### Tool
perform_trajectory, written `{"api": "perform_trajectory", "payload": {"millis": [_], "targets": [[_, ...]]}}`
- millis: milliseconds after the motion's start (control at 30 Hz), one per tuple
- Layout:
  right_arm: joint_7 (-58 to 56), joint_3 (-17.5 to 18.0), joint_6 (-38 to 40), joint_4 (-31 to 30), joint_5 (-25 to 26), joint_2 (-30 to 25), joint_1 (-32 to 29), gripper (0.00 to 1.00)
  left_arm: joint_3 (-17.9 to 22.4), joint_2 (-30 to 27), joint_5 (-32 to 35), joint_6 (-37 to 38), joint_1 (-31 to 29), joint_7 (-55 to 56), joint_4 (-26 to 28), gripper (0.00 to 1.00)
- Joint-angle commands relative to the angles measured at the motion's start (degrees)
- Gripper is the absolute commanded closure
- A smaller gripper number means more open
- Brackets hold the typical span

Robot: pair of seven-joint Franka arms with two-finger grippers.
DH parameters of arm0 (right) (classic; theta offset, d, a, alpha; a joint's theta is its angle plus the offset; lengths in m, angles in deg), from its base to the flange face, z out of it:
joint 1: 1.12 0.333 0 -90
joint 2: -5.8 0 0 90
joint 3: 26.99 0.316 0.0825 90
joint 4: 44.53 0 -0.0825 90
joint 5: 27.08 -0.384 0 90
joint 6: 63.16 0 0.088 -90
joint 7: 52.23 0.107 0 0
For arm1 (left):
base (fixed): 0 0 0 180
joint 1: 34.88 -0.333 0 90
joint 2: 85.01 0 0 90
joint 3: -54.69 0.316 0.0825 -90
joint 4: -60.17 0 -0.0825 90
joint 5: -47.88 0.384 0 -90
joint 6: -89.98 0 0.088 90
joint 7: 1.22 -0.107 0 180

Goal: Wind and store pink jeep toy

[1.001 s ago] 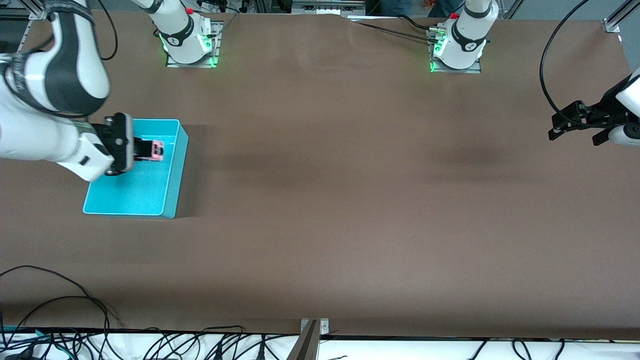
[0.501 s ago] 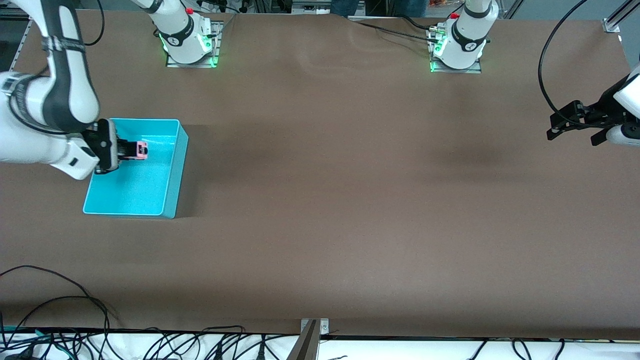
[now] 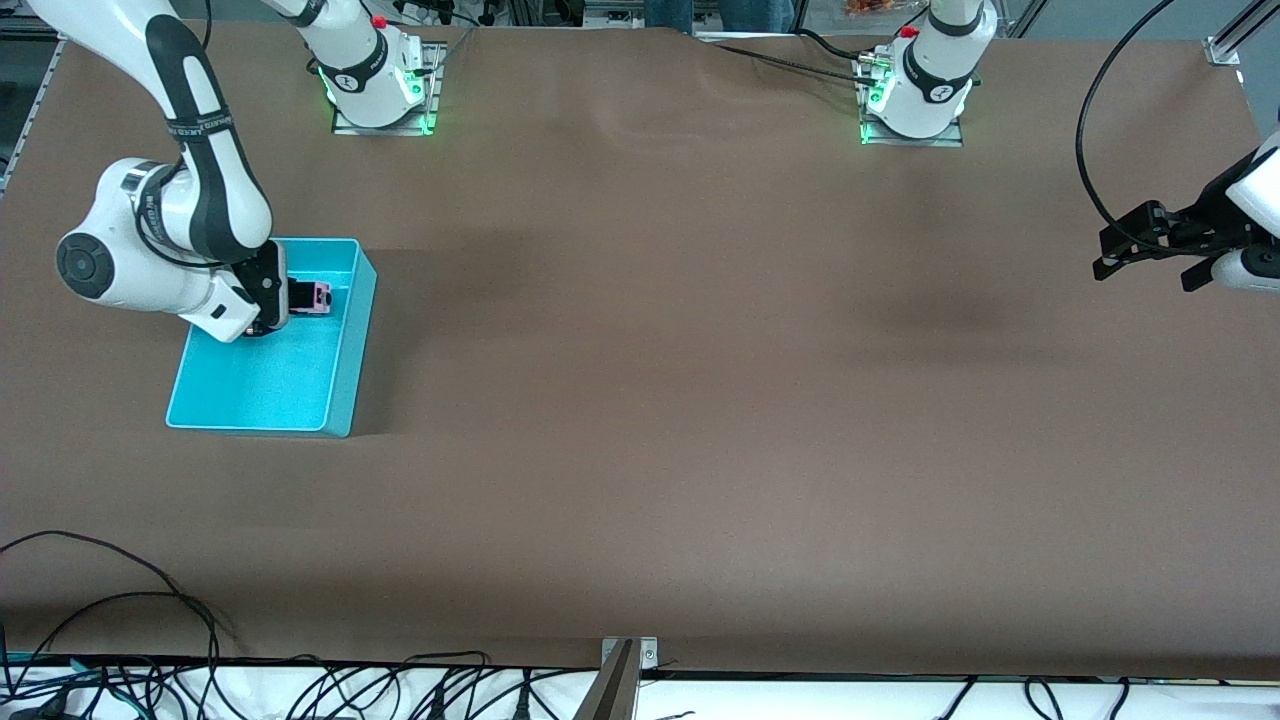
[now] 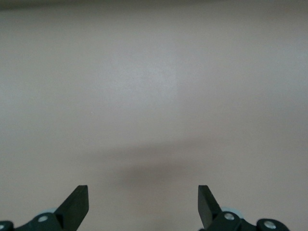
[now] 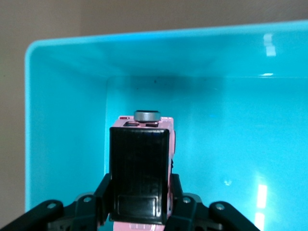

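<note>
Right gripper (image 3: pixel 300 298) down inside the turquoise bin (image 3: pixel 345 340), at the right arm's end of the table, fingers (image 5: pixel 103 195) clamped on the pink jeep toy (image 3: pixel 318 298). Toy sits in the part of the bin farther from the front camera, close to the wall facing the table's middle. In the right wrist view, pink jeep toy (image 5: pixel 140 168) shown roof-on: black top, pink sides peeking out, a grey round wheel-like part at its rear end, a finger pressed against each flank. Whether the wheels touch the bin floor (image 5: pixel 231 144) is hard to judge; probably just above it or barely resting.

Left gripper (image 3: pixel 1150 250) parked over bare brown table (image 3: pixel 700 400) at the left arm's end, well apart from the bin, waiting. Fingers (image 4: pixel 77 204) spread wide in the left wrist view, nothing between them but tabletop (image 4: pixel 154 96).
</note>
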Motion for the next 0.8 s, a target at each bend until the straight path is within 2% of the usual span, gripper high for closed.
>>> {"api": "perform_trajectory", "payload": {"millis": [0,200,300,334,367,401,434,768], "targets": [[-1.29,-0.27,-2.21,-3.1,-1.18,-1.68,0.2,0.7,-0.27,0.47,0.44,0.99,0.27,-0.23,-1.65,0.0],[-1.29,-0.27,-2.38,-3.27,-1.18,-1.5,0.2,0.66,-0.27,0.38,0.44,1.07,0.27,-0.14,-1.65,0.0],[-1.29,-0.27,-2.3,-3.27,-1.18,-1.24,0.2,0.57,-0.27,0.47,0.44,0.99,0.36,-0.23,-1.74,0.0],[-1.29,-0.27,-2.3,-3.27,-1.18,-1.15,0.2,0.52,-0.27,0.47,0.44,0.99,0.36,-0.23,-1.74,0.0],[-1.29,-0.27,-2.3,-3.27,-1.18,-1.06,0.2,0.4,-0.27,0.38,0.44,0.99,0.36,-0.23,-1.74,0.0],[-1.2,-0.27,-2.38,-3.27,-1.18,-1.06,0.2,0.25,-0.27,0.47,0.44,0.99,0.27,-0.23,-1.74,0.0],[-1.2,-0.27,-2.3,-3.27,-1.18,-1.06,0.2,0.0,-0.27,0.38,0.44,0.99,0.27,-0.23,-1.74,0.0],[-1.38,-0.18,-1.16,-1.87,-3.55,-1.67,0.29,0.0,-0.27,0.38,0.35,0.99,0.27,-0.23,-1.74,0.0]]}}
